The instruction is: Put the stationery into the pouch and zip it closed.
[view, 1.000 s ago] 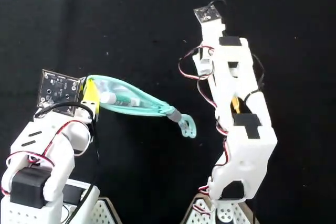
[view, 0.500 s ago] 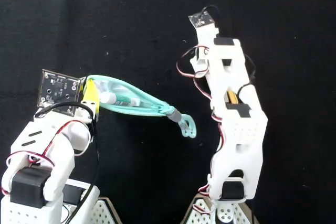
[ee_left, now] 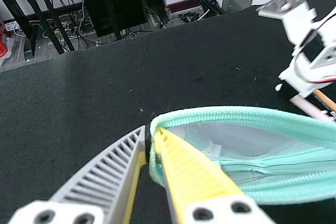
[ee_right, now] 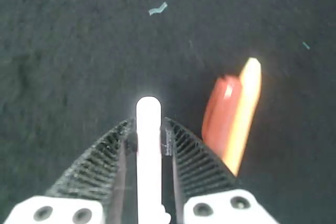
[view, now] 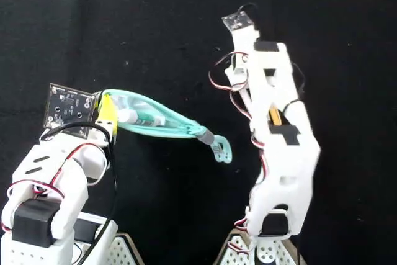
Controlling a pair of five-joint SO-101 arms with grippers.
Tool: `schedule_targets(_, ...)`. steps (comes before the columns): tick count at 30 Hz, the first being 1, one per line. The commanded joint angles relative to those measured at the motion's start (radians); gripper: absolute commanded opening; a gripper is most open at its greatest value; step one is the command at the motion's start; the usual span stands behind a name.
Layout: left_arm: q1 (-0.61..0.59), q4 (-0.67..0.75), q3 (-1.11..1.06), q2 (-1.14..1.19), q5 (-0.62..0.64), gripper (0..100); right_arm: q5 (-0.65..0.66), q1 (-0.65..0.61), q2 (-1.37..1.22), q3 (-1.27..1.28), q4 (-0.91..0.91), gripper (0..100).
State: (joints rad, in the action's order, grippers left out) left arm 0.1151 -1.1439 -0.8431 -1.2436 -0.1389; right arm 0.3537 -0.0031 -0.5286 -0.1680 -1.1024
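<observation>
**A:** What is the left end effector [ee_left: 150,139] doing?

**B:** It is pinching one end of the teal pouch [ee_left: 252,145]. Its fingers [ee_left: 194,177] are clenching on the zipper rim with barely a gap between them.

**A:** And how is the pouch lying?

**B:** It is stretching across the black surface [view: 155,41]. Its long axis is running from that end effector toward the other arm and slanting a little toward the arms' bases. A teal loop [view: 222,150] is trailing at the far end. The mouth is gaping, and a white tube [view: 131,116] is showing inside.

**A:** What about the right end effector [ee_right: 148,124]?

**B:** It is grasping a white stick [ee_right: 148,111]. The fingers are pressing on it from both sides, parted only by the stick's own width.

**A:** Which way is the stick pointing?

**B:** Its long axis is running in line with the fingers. The rounded tip is poking out just past the fingertips and aiming down at the surface. In the left wrist view the stick is hanging near the pouch's open rim but apart from it.

**A:** Is anything sitting close by?

**B:** An orange pen [ee_right: 233,124] and a red one are showing just beside one finger. They are lying nearly parallel to the stick, with their tips leaning slightly away. I cannot tell whether they are resting on the surface or touching the finger.
</observation>
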Motion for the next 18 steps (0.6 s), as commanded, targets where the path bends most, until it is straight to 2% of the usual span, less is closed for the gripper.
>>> schedule_targets(1, 0.010, -0.020, -0.157, 0.035, -0.003, 3, -0.009, 0.003, 0.268, 0.157, -0.008, 1.2)
schedule_targets(5, 0.010, -0.021, -0.157, 0.035, -0.003, 3, -0.017, 0.055, 0.564, 0.406, -0.003, 1.2)
schedule_targets(10, 0.010, -0.021, -0.157, 0.035, -0.003, 3, -0.009, 0.285, 0.878, 0.642, -0.011, 1.2)
schedule_targets(13, 0.010, -0.018, -0.157, 0.035, -0.003, 3, 0.046, 0.417, 0.975, 0.759, -0.012, 1.2)
schedule_targets(18, 0.010, -0.018, -0.157, 0.035, -0.003, 3, 0.161, 0.525, 0.987, 0.946, 0.052, 1.2)
